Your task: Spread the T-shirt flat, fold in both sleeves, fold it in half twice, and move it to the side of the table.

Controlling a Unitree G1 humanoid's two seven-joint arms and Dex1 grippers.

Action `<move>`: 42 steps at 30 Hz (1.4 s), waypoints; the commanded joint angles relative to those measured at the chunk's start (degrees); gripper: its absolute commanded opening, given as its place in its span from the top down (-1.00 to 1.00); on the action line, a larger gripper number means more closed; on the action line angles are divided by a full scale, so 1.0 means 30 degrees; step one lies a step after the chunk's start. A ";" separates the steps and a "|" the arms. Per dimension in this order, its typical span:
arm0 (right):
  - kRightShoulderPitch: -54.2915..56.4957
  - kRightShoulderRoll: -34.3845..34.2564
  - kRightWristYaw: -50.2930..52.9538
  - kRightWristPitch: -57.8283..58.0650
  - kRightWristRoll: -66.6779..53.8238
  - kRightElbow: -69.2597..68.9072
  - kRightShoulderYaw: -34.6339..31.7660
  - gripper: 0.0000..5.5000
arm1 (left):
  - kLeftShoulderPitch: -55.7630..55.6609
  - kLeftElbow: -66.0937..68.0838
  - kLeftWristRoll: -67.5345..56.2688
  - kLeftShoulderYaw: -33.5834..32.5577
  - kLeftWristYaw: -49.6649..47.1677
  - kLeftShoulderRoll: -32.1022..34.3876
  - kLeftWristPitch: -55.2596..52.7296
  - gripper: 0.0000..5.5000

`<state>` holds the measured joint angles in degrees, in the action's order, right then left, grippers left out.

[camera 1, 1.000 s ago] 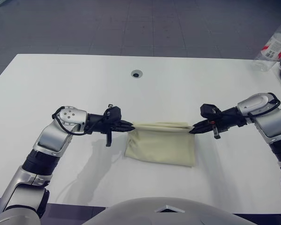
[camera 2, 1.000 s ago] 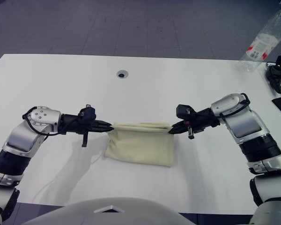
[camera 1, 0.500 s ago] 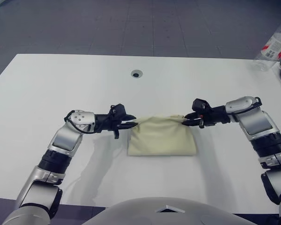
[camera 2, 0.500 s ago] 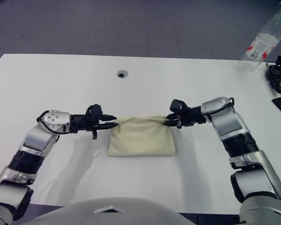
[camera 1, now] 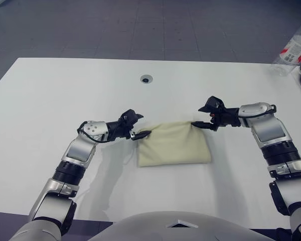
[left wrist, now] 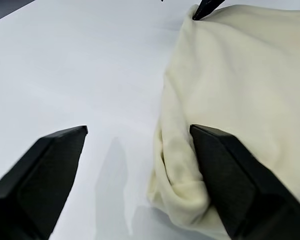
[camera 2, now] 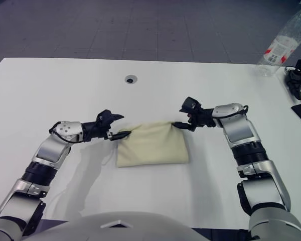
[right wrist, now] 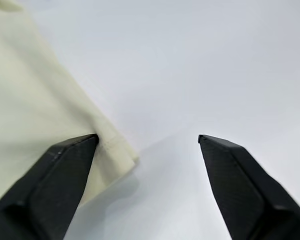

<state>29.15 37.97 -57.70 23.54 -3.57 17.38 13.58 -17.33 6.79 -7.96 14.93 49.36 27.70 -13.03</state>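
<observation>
The pale yellow T-shirt (camera 1: 173,145) lies folded into a small rectangle at the middle of the white table (camera 1: 65,90). My left gripper (camera 1: 140,125) is open at the shirt's far left corner, its lower finger touching the cloth. My right gripper (camera 1: 199,115) stands open at the far right corner, its lower fingertip at the cloth's edge. In the left wrist view the gripper (left wrist: 138,129) straddles bare table with the T-shirt (left wrist: 240,75) bunched against one finger. In the right wrist view the gripper (right wrist: 148,137) gapes over the table, and the T-shirt (right wrist: 35,100) corner lies beside one finger.
A round cable hole (camera 1: 146,79) sits in the table beyond the shirt. A plastic bottle (camera 1: 293,47) stands at the far right corner, with black cables (camera 2: 296,78) beside it. Bare tabletop stretches left, right and in front of the shirt.
Both grippers carried the shirt's held edge away from me and laid it down, then opened and let go. The shirt now lies flat as a smaller rectangle.
</observation>
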 commanded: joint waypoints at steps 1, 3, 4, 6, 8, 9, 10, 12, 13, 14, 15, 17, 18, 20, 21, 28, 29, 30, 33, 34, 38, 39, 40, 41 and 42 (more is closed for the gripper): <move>0.0505 -0.0565 0.0162 -0.0551 -0.0165 0.0511 -0.0431 -0.66 | -0.0240 0.0411 -0.0368 -0.1557 -0.1281 -0.0476 -0.0133 -0.70; 0.0067 -0.0630 0.0070 -0.0415 -0.0535 -0.0149 -0.0681 -0.80 | -0.0126 0.0220 -0.0908 -0.2063 -0.1405 -0.0808 -0.0085 -0.85; -0.0109 -0.0609 0.0088 -0.0501 -0.0486 -0.0331 -0.0661 -0.86 | -0.0020 0.0112 -0.1070 -0.2288 -0.1505 -0.0904 -0.0056 -0.92; -0.0166 -0.0670 0.0196 -0.0922 -0.0079 -0.0154 -0.0369 -0.94 | 0.0139 0.0167 -0.1162 -0.2747 -0.1879 -0.0971 -0.0046 -0.96; -0.0507 -0.0679 0.0208 -0.1415 0.0288 -0.0175 -0.0031 -0.95 | -0.0098 0.0747 -0.1495 -0.3425 -0.2528 -0.1331 -0.0142 -0.96; -0.0897 -0.0668 0.0287 -0.1767 0.0542 -0.0359 0.0175 -0.95 | -0.0297 0.0983 -0.1981 -0.3867 -0.2691 -0.1660 -0.0330 -0.96; -0.1256 -0.0647 0.0343 -0.2043 0.0782 -0.0539 0.0398 -0.95 | -0.0326 0.1038 -0.2215 -0.4053 -0.2652 -0.1814 -0.0317 -0.96; -0.1951 -0.0594 0.0571 -0.2729 0.1386 -0.0808 0.0862 -0.95 | -0.0209 0.1452 -0.1568 -0.3635 -0.2646 -0.1704 0.0082 -0.96; -0.2162 -0.0580 0.0729 -0.3007 0.1661 -0.0844 0.0995 -0.95 | -0.0131 0.1809 -0.0958 -0.3242 -0.2682 -0.1534 0.0378 -0.96; -0.2307 -0.0595 0.0867 -0.3206 0.1813 -0.0837 0.1055 -0.95 | -0.0096 0.2387 -0.0120 -0.2737 -0.2806 -0.1294 0.0823 -0.96; -0.2379 -0.0609 0.0958 -0.3313 0.1875 -0.0827 0.1058 -0.95 | -0.0058 0.2925 0.0712 -0.2274 -0.2957 -0.1056 0.1348 -0.96; -0.2396 -0.0652 0.1120 -0.3487 0.1998 -0.0709 0.1031 -0.95 | -0.0013 0.3962 0.1726 -0.1853 -0.3337 -0.0899 0.2095 -0.96; -0.2382 -0.0666 0.1200 -0.3596 0.2067 -0.0610 0.1037 -0.95 | 0.0008 0.4306 0.1906 -0.1844 -0.3397 -0.0942 0.2390 -0.96; -0.2476 -0.0715 0.1406 -0.3683 0.2078 -0.0491 0.0966 -0.95 | -0.0069 0.5103 0.1843 -0.2057 -0.3302 -0.1181 0.2989 -0.96; -0.2587 -0.0733 0.1517 -0.3672 0.2050 -0.0499 0.0912 -0.95 | -0.0217 0.5660 0.1839 -0.2150 -0.3329 -0.1254 0.3269 -0.96; -0.3151 -0.0793 0.2041 -0.2858 0.1037 -0.1660 -0.0164 -0.95 | -0.1192 0.7983 0.1863 -0.2841 -0.3938 -0.1335 0.5141 -0.96; -0.3098 -0.0764 0.2068 -0.2699 0.0835 -0.1834 -0.0399 -0.95 | -0.1307 0.8170 0.1891 -0.2927 -0.4077 -0.1343 0.5269 -0.96; -0.3030 -0.0721 0.2083 -0.2487 0.0609 -0.2023 -0.0657 -0.95 | -0.1380 0.8300 0.1917 -0.2964 -0.4173 -0.1345 0.5389 -0.96; -0.2834 -0.0630 0.2179 -0.1754 -0.0241 -0.2537 -0.1659 -0.95 | -0.1462 0.8493 0.2063 -0.2946 -0.4398 -0.1415 0.5677 -0.96; -0.2742 -0.0591 0.2211 -0.1503 -0.0499 -0.2638 -0.2017 -0.95 | -0.1459 0.8507 0.2112 -0.2931 -0.4459 -0.1445 0.5735 -0.96; -0.2083 -0.0741 0.2122 0.0303 -0.2600 -0.3120 -0.4079 -0.95 | -0.1463 0.8347 0.2103 -0.3164 -0.4707 -0.1533 0.5952 -0.96; -0.1917 -0.0783 0.2055 0.0778 -0.3273 -0.3348 -0.4641 -0.95 | -0.1542 0.8282 0.1972 -0.3318 -0.4776 -0.1532 0.5939 -0.96; -0.1795 -0.0790 0.2035 0.1203 -0.3812 -0.3592 -0.5068 -0.95 | -0.1619 0.8233 0.1840 -0.3462 -0.4815 -0.1529 0.5907 -0.96; -0.1666 -0.0785 0.2089 0.1533 -0.4290 -0.3790 -0.5479 -0.95 | -0.1698 0.8190 0.1694 -0.3632 -0.4862 -0.1531 0.5837 -0.96; -0.1690 -0.0755 0.2244 0.1754 -0.4601 -0.3981 -0.5835 -0.95 | -0.1829 0.8267 0.1620 -0.3726 -0.4858 -0.1560 0.5861 -0.96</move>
<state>22.96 35.64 -51.38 26.87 -15.11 7.16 -1.54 -21.42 31.57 -2.50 4.81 35.13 23.21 4.80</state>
